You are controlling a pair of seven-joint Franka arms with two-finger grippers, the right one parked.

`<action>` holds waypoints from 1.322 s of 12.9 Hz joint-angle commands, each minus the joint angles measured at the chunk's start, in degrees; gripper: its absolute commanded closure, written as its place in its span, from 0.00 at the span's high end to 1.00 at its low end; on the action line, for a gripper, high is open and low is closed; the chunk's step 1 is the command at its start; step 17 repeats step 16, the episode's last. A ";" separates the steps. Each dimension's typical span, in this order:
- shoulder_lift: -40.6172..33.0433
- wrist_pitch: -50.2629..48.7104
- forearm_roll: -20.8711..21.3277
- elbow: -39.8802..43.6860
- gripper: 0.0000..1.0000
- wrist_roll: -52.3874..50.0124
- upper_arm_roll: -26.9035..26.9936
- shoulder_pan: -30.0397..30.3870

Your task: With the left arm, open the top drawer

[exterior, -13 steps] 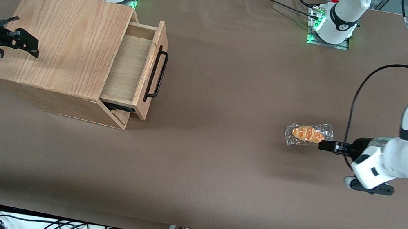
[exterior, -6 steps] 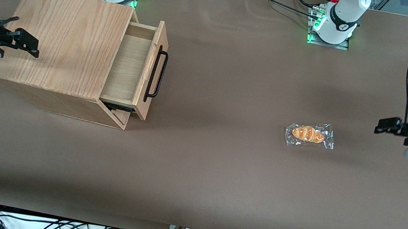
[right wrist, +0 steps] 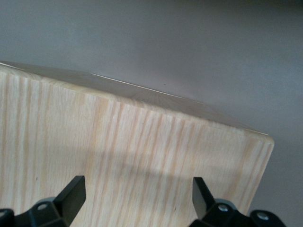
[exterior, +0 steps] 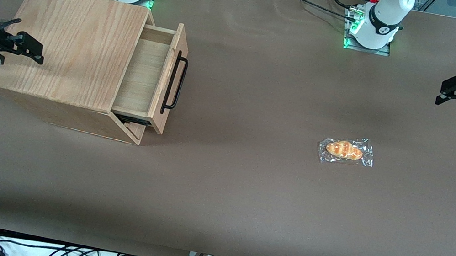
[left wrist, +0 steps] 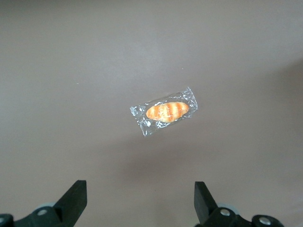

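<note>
Top drawer (exterior: pixel 150 72) stands partly pulled out of the cabinet (exterior: pixel 72 46) away from parked arm's end; rigid wood on slides, likely light, best taken by black bar handle (exterior: pixel 175 83); left gripper (exterior: pixel 453 89) high, well apart, fingers (left wrist: pixel 75 198) wide, empty

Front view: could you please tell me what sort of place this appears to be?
Probably a robotics lab bench: arm bases bolted to a brown-covered table, loose cables along its edge, and test props. The left arm's black gripper hangs open, above the table.
</note>
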 commanded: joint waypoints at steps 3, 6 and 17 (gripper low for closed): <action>0.51 0.32 -0.87 -0.48 1.00 0.26 -0.34 0.06; 1.13 0.58 -0.70 -0.21 1.00 0.26 -0.25 -0.03; 1.92 0.76 0.89 0.66 1.00 0.18 -0.34 -0.12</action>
